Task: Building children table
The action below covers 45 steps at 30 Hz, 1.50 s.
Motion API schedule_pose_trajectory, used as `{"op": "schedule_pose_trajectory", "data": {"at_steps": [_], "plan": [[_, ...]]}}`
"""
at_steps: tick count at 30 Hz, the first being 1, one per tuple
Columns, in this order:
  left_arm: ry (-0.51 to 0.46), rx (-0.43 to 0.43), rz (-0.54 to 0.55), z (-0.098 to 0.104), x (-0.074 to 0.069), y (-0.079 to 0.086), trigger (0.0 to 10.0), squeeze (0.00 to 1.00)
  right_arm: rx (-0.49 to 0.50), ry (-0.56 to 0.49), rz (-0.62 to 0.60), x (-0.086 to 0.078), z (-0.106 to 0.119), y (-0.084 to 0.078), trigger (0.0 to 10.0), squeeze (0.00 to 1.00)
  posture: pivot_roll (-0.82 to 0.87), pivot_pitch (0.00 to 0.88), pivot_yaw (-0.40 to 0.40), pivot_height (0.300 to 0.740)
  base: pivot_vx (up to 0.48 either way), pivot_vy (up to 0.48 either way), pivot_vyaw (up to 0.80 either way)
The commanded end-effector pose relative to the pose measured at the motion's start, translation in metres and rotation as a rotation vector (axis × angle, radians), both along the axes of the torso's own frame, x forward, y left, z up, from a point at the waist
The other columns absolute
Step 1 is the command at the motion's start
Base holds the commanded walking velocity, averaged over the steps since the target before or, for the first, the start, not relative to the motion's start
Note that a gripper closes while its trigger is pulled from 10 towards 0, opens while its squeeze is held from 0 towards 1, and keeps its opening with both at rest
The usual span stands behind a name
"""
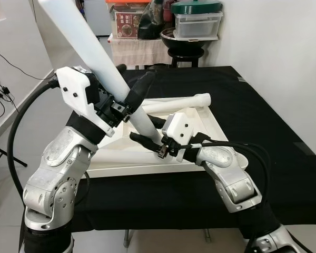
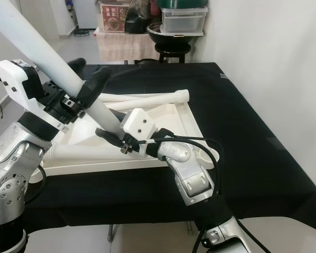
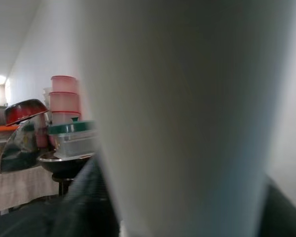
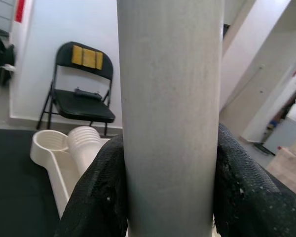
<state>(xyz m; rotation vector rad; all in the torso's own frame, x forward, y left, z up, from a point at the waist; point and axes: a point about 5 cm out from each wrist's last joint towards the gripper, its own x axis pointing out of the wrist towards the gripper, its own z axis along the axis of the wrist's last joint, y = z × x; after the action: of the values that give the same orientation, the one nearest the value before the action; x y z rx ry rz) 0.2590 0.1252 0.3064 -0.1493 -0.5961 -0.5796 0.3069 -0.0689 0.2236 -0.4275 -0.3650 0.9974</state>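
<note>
from my left eye view, the white table leg [image 1: 89, 50] slants up and away to my left, and both my grippers are clamped on it. my left gripper [image 1: 130, 100] holds it partway up, one black finger wrapped over the near side. my right gripper [image 1: 147, 134] pinches the leg's lower end just above the upturned white tabletop [image 1: 210, 124], which lies on the black-covered table [image 1: 274, 132]. a second white leg [image 1: 176, 103] lies flat across the tabletop's far edge. behind the table, a stool carries a dark bowl and a clear box with a green lid [image 1: 196, 16].

my right eye view shows the same hold from further over, with more of the tabletop's near rim [image 2: 105, 163] and my right arm's cables.

my left wrist view is mostly the blurred leg [image 3: 187, 118] up close; beside it, a stack of pink containers [image 3: 64, 96] that my eye views lack.

my right wrist view shows the leg [image 4: 170, 113] squeezed between both black fingers [image 4: 96, 197], a leg socket [image 4: 48, 142] on the tabletop, and a black folding chair [image 4: 84, 96] against the wall.
</note>
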Motion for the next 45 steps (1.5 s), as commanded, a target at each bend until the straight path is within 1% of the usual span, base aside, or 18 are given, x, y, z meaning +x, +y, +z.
{"op": "schedule_pose_trajectory", "data": {"at_steps": [1,6,10,11,12,13,21,22,23,28,31,32,33,34,35,36,39,45], "plan": [[0.001,-0.004,-0.03,0.002,0.001,-0.003,0.0,0.0,-0.026,-0.02,-0.001,0.001,-0.001,0.003,10.0,0.0,-0.04,0.0,0.018,0.74,0.0,0.0,0.0],[-0.004,-0.018,-0.048,0.003,0.001,-0.004,0.0,0.0,-0.066,-0.011,-0.043,0.005,-0.006,0.002,10.0,0.0,-0.04,0.0,0.019,0.74,0.0,0.0,0.0],[-0.019,-0.049,-0.101,0.008,-0.001,-0.007,0.0,0.0,-0.105,0.021,-0.074,0.009,-0.016,0.005,10.0,0.0,-0.04,0.0,0.022,0.74,0.0,0.0,0.0],[-0.026,-0.063,-0.121,0.01,-0.001,-0.008,0.0,0.0,-0.106,0.038,-0.08,0.01,-0.02,0.006,10.0,0.43,-0.04,0.0,0.024,0.74,0.0,0.0,0.0],[-0.029,-0.071,-0.133,0.011,-0.002,-0.009,0.0,0.0,-0.105,0.048,-0.083,0.011,-0.023,0.006,10.0,0.43,-0.04,0.0,0.024,0.74,0.0,0.0,0.0],[-0.032,-0.08,-0.152,0.012,-0.002,-0.01,0.0,0.0,-0.112,0.059,-0.076,0.011,-0.026,0.008,10.0,1.0,-0.04,0.0,0.025,0.74,0.0,0.0,0.0],[-0.049,-0.098,-0.234,0.016,-0.005,-0.014,0.0,0.0,-0.173,0.05,-0.078,0.013,-0.035,0.019,10.0,1.0,-0.04,0.0,0.024,0.74,0.0,0.0,0.0],[-0.051,-0.095,-0.242,0.016,-0.006,-0.015,0.0,0.0,-0.18,0.05,-0.079,0.014,-0.035,0.02,10.0,0.65,-0.04,0.0,0.024,0.74,0.0,0.0,0.0],[-0.052,-0.092,-0.251,0.017,-0.006,-0.015,0.0,0.0,-0.181,0.051,-0.084,0.015,-0.036,0.022,10.0,0.0,-0.04,0.0,0.024,0.74,0.0,0.0,0.0],[-0.05,-0.088,-0.273,0.016,-0.007,-0.017,0.0,0.0,-0.15,0.06,-0.096,0.017,-0.034,0.025,10.0,0.0,-0.03,0.0,0.024,0.74,0.0,0.0,0.0],[-0.039,-0.091,-0.286,0.015,-0.008,-0.019,0.0,0.0,-0.058,0.053,-0.09,0.017,-0.023,0.027,10.0,0.0,-0.04,0.0,0.028,0.74,0.0,0.0,0.0],[-0.039,-0.091,-0.286,0.015,-0.008,-0.019,0.0,0.0,-0.058,0.053,-0.09,0.017,-0.023,0.027,10.0,0.0,-0.04,0.0,0.028,0.74,0.0,0.0,0.0],[-0.036,-0.093,-0.29,0.014,-0.008,-0.019,0.0,0.0,-0.039,0.045,-0.087,0.018,-0.02,0.027,7.8,0.0,-0.04,0.0,0.03,0.74,0.0,0.0,0.0],[-0.033,-0.094,-0.292,0.013,-0.008,-0.021,0.0,0.0,-0.027,0.031,-0.087,0.018,-0.017,0.027,4.3,0.0,-0.04,0.0,0.028,0.74,0.0,0.0,0.0],[-0.033,-0.094,-0.292,0.013,-0.008,-0.021,0.0,0.0,-0.027,0.031,-0.087,0.018,-0.017,0.027,4.3,0.0,-0.04,0.0,0.028,0.74,0.0,0.0,0.0],[-0.029,-0.096,-0.299,0.013,-0.009,-0.024,0.0,0.0,-0.024,0.011,-0.089,0.019,-0.014,0.026,0.0,0.0,-0.04,0.0,0.027,0.74,0.0,0.0,0.0],[-0.028,-0.096,-0.301,0.013,-0.009,-0.026,0.0,0.0,-0.047,-0.006,-0.092,0.02,-0.014,0.025,0.0,0.0,-0.04,0.0,0.027,0.74,0.0,0.0,0.0],[-0.021,-0.095,-0.293,0.012,-0.008,-0.027,0.0,0.0,-0.148,-0.045,-0.117,0.023,-0.022,0.021,0.0,0.0,-0.04,0.0,0.025,0.74,0.0,0.0,0.0]]}}
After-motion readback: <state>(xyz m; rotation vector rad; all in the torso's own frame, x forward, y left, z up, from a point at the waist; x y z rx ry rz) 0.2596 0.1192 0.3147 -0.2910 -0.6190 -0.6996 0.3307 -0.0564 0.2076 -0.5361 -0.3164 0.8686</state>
